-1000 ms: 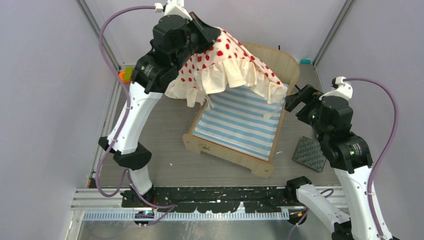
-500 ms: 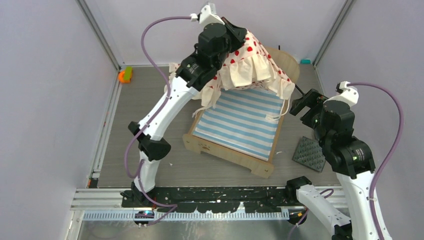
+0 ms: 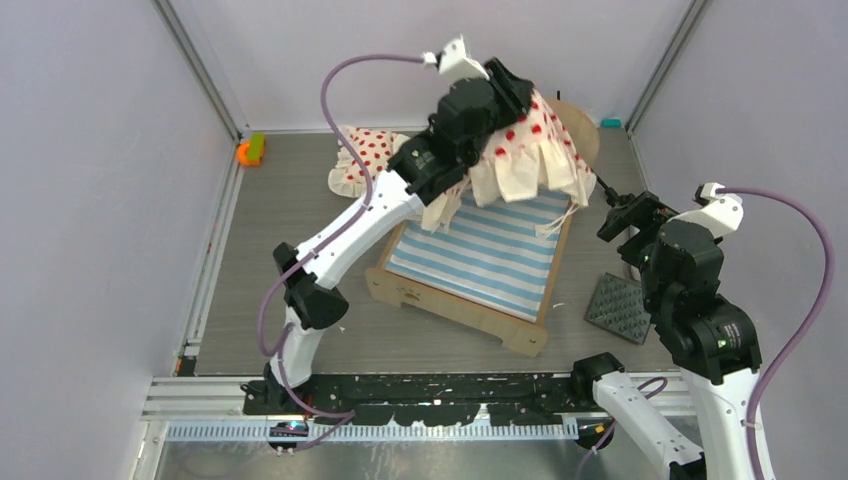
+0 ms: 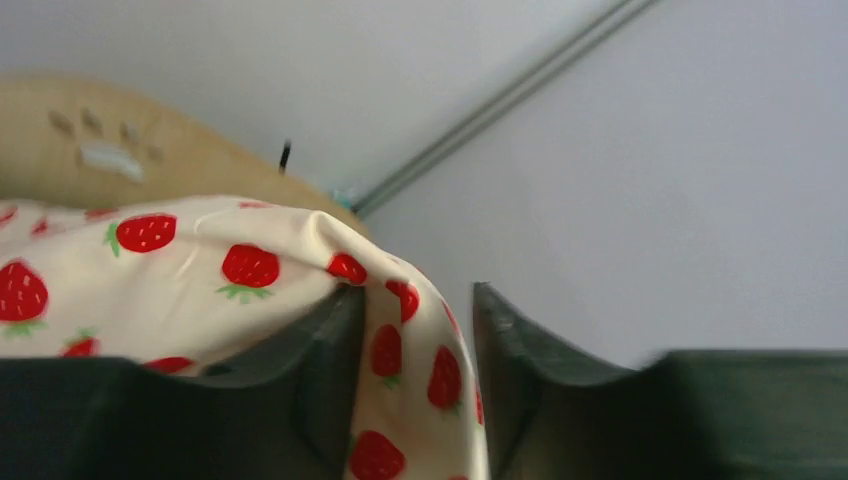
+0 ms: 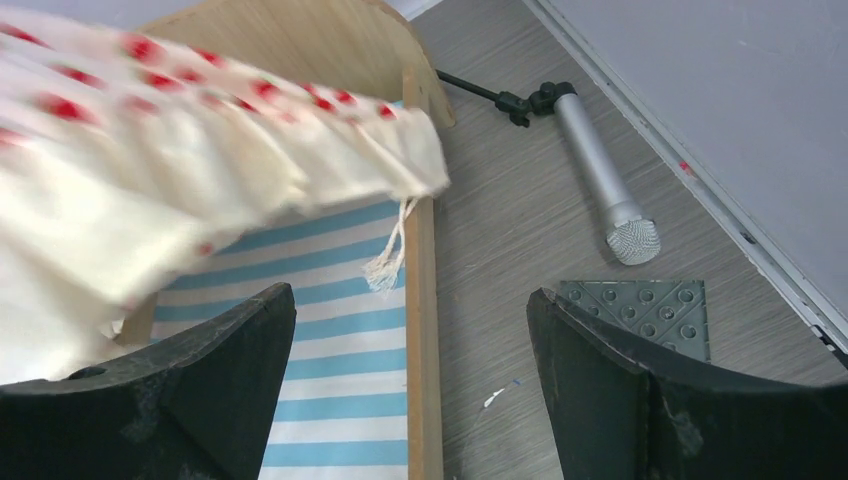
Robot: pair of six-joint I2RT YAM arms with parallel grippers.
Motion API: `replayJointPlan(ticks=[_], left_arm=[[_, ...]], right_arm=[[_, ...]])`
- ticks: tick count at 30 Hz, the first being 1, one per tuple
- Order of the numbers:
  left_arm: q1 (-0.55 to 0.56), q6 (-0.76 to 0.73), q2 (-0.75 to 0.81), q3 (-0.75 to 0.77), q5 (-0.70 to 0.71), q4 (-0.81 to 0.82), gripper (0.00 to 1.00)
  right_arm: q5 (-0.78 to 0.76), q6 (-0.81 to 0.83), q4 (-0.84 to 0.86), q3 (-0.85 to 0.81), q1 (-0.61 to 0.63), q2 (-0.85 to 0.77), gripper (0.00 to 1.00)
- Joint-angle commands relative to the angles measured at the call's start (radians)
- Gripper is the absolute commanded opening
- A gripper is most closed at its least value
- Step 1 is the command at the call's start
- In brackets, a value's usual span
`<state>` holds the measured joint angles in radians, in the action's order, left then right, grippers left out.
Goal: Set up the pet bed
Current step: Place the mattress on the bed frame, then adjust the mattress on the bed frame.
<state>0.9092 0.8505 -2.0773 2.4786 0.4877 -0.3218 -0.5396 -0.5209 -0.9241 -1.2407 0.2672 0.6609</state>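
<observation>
Left hand (image 4: 412,295) is up over the head end of the bed. Its two fingers sit a little apart with cloth running down between them and draped over one finger. Honestly can't tell if it's actually pinching the cloth or if the cloth is just hanging there.

That cloth is the cream ruffled bedding printed with red strawberries (image 3: 530,160). It's bunched up under the left hand and hangs over the top of the bed, with the ruffle edge dangling onto the head end of the mattress. A little frayed string (image 5: 385,265) from it hangs right by the right side rail.

The small light-wood pet bed (image 3: 455,305) sits around the middle of the grey wood-grain table (image 3: 300,230), turned at a bit of an angle. Its footboard is toward the arms and its rounded headboard (image 4: 95,140) is at the back, with a paw print on it. The blue-and-white striped mattress (image 3: 480,255) lies flat inside the frame and is mostly uncovered.

A matching cream red-spotted ruffled pillow (image 3: 365,155) lies on the table just left of the head end.

Right hand (image 5: 412,300) has its fingers spread wide, hovering just off the bed's right rail.

A dark studded square mat (image 3: 618,305) is on the table to the right of the bed, and a silver rod with a mesh tip (image 5: 600,180) lies behind the mat.
</observation>
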Motion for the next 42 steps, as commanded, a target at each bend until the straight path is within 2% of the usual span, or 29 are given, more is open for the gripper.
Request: replayJointPlan(ticks=[1, 2, 4, 7, 9, 14, 18, 22, 26, 29, 32, 36, 42], left_arm=[[0.094, -0.103, 0.109, -0.217, 0.1, 0.011, 0.66], [0.095, -0.115, 0.124, -0.246, 0.109, -0.026, 0.81], [0.095, -0.135, 0.138, -0.253, 0.122, -0.146, 0.94], [0.094, -0.202, 0.152, -0.213, 0.131, -0.324, 1.0], [0.095, -0.246, 0.175, -0.197, 0.152, -0.431, 1.0], [0.081, -0.343, 0.322, -0.31, 0.213, -0.563, 1.0], [0.047, -0.45, 0.448, -0.462, -0.011, -0.55, 1.0], [0.008, -0.407, 0.567, -0.663, 0.024, -0.576, 1.0], [-0.195, -0.282, 0.708, -0.939, -0.188, -0.489, 0.98], [-0.252, -0.28, 0.75, -1.1, -0.282, -0.362, 0.96], [-0.259, -0.298, 0.706, -1.118, -0.342, -0.333, 0.96], [-0.259, -0.295, 0.653, -1.112, -0.464, -0.289, 0.91], [-0.258, -0.236, 0.661, -1.191, -0.467, -0.18, 0.91]], right_arm=[[-0.031, 0.015, -0.013, -0.012, -0.001, 0.012, 0.9], [-0.025, 0.015, -0.017, -0.01, -0.001, 0.013, 0.9], [-0.017, 0.013, -0.022, -0.011, 0.0, 0.015, 0.9], [-0.003, 0.011, -0.029, -0.013, 0.0, 0.021, 0.9], [0.021, 0.01, -0.03, -0.011, -0.001, 0.025, 0.9], [0.181, 0.035, -0.057, -0.004, 0.0, 0.07, 0.9], [0.27, 0.037, -0.086, 0.002, 0.0, 0.088, 0.9], [0.365, 0.005, -0.097, 0.021, 0.0, 0.081, 0.9], [0.576, -0.038, -0.035, 0.121, 0.0, 0.073, 0.91], [0.611, -0.085, 0.068, 0.237, 0.0, 0.03, 0.93], [0.642, -0.132, 0.157, 0.331, 0.0, 0.029, 0.93], [0.639, -0.205, 0.308, 0.456, 0.0, 0.044, 0.93], [0.591, -0.262, 0.411, 0.524, 0.0, 0.069, 0.93]])
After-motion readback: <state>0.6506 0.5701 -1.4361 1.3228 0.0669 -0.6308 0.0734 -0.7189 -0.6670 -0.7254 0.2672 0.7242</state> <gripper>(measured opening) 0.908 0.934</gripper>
